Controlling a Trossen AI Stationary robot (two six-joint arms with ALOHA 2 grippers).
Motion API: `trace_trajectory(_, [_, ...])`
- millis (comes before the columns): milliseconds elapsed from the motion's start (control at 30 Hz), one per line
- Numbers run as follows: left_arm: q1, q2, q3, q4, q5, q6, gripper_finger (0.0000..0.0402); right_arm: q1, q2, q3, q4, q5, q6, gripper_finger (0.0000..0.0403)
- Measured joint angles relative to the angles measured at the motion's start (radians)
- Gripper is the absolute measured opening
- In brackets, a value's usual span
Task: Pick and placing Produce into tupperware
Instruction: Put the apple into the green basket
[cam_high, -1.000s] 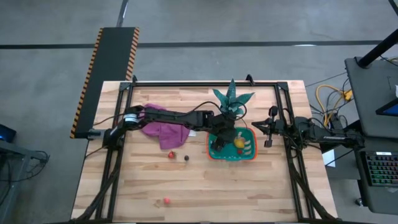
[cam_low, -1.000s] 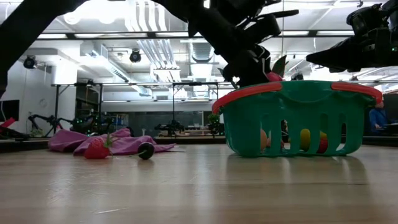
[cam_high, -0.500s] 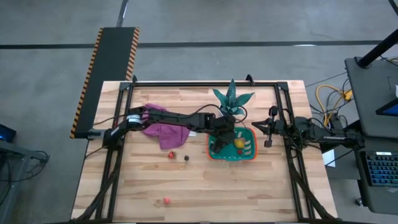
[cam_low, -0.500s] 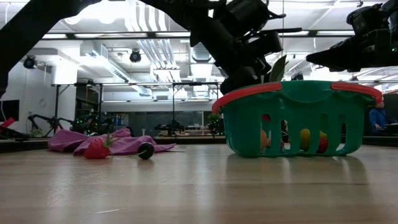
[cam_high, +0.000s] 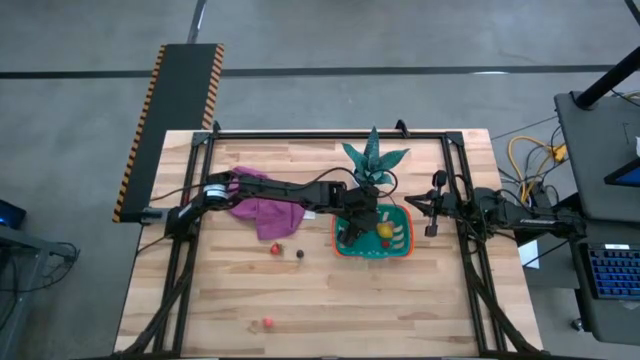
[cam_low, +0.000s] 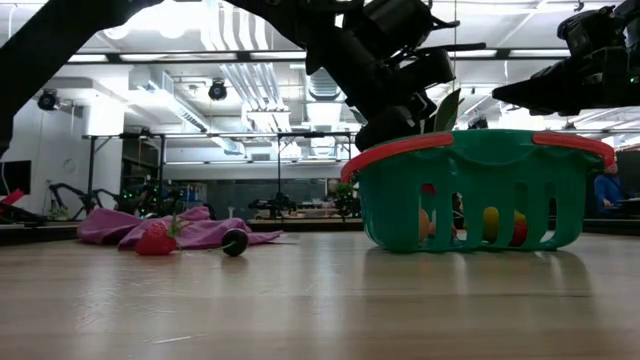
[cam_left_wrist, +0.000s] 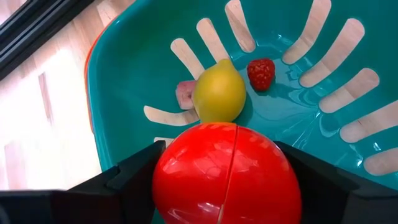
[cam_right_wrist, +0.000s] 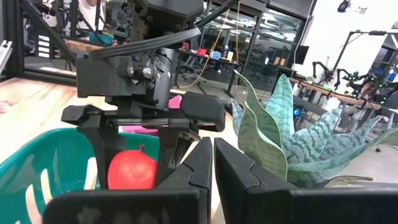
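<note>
Purple cloth (cam_high: 258, 205) centre-left on wood counter (cam_high: 220, 290), left hand (cam_high: 358, 222) grasping red tomato (cam_left_wrist: 227, 175) over teal tupperware (cam_high: 398, 247) at centre holding lemon (cam_left_wrist: 218, 96), raspberry (cam_left_wrist: 260, 73), right hand (cam_high: 432, 212) clenched, empty, centre-right.

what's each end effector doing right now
Left end effector: closed on a red round fruit, over the teal tub.
Right end effector: shut, empty, beside the tub.

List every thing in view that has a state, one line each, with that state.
Left gripper: holding a round red toy fruit over the tub.
Right gripper: shut, empty, beside the tub.
Teal-green plastic tub with orange rim: upright, holding a yellow lemon, small raspberry and pink piece.
Purple cloth: crumpled on the table.
</note>
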Motion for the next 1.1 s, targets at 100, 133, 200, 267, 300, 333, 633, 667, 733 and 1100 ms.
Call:
trace_trajectory(100, [0.000,0.000,0.000,0.000,0.000,0.000,0.0273,0.000,0.000,0.000,0.000,0.000,-0.002,0.0009])
trace_trajectory(133, [0.000,0.000,0.000,0.000,0.000,0.000,0.0273,0.000,0.000,0.000,0.000,0.000,-0.003,0.0009])
trace_trajectory(200, [0.000,0.000,0.000,0.000,0.000,-0.003,0.0274,0.000,0.000,0.000,0.000,0.000,-0.003,0.0009])
trace_trajectory(267, [0.000,0.000,0.000,0.001,0.000,-0.003,0.0274,0.000,0.000,0.000,0.000,0.000,-0.003,0.0009])
trace_trajectory(300, [0.000,0.000,0.000,0.002,0.000,-0.003,0.0274,0.000,0.000,0.000,0.000,0.000,-0.003,0.0009])
trace_trajectory(333, [0.000,0.000,0.000,0.002,-0.001,-0.002,0.0274,0.000,0.000,0.000,0.000,0.000,-0.003,0.0009])
trace_trajectory(633, [0.000,0.000,-0.002,0.002,-0.028,0.000,0.0274,0.000,0.000,0.000,0.000,0.000,-0.003,0.0009])
trace_trajectory(667, [0.000,0.000,-0.002,0.002,-0.028,0.000,0.0274,0.000,0.000,0.000,0.000,0.000,-0.003,0.0009])
trace_trajectory(733, [0.001,0.000,-0.002,0.002,-0.028,0.000,0.0274,0.000,0.000,0.000,0.000,0.000,-0.003,0.0009])
trace_trajectory(1100, [0.000,0.000,-0.002,-0.003,-0.044,-0.001,0.0275,0.000,0.000,0.000,0.000,0.000,-0.003,0.0009])
